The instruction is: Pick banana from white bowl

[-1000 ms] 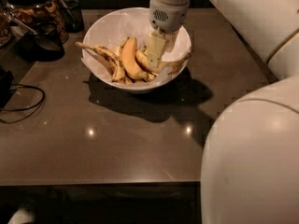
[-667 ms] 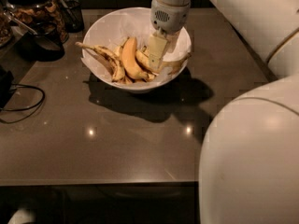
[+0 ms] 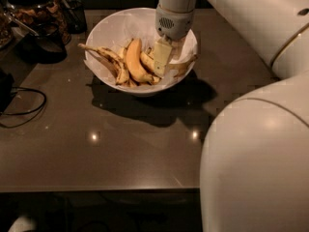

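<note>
The white bowl (image 3: 108, 30) stands at the back middle of the dark table. It holds several bananas. The pale, dull-yellow banana (image 3: 182, 66) lies on the right side, its brownish end near the right rim. A plump orange-yellow banana (image 3: 134, 62) lies in the middle and a thin black-blotched one (image 3: 104, 57) on the left. My gripper (image 3: 161, 70) reaches down into the bowl from above. It sits right over the pale banana's middle and hides that part of it.
A glass jar of snacks (image 3: 34, 4) and dark items stand at the back left. A black cable (image 3: 21, 108) loops on the table's left side. My white arm and body (image 3: 256, 163) fill the right. The table's front edge (image 3: 96, 188) is near.
The gripper has sunk slightly lower into the bowl, onto the pale banana. The bowl and the other bananas have not moved.
</note>
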`<state>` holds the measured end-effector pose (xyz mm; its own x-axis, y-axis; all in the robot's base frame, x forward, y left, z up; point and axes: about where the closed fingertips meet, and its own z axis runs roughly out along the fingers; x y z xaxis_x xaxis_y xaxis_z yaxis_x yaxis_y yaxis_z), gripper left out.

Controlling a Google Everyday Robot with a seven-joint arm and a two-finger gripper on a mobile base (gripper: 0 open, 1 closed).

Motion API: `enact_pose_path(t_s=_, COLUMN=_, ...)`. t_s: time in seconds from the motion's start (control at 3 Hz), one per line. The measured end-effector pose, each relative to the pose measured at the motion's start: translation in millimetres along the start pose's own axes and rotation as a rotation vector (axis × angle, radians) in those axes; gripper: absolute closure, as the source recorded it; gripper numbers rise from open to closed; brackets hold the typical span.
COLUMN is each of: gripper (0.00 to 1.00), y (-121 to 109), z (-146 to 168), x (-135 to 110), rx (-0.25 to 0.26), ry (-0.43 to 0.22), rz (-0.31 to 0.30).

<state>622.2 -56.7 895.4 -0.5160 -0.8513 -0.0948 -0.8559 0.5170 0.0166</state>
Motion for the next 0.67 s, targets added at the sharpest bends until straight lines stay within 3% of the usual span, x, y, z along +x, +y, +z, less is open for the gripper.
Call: enact_pose_path(t_s=0.67, gripper=0.83, y=0.5, z=7.6, x=2.0, rx=0.012, ry=0.019, rz=-0.007)
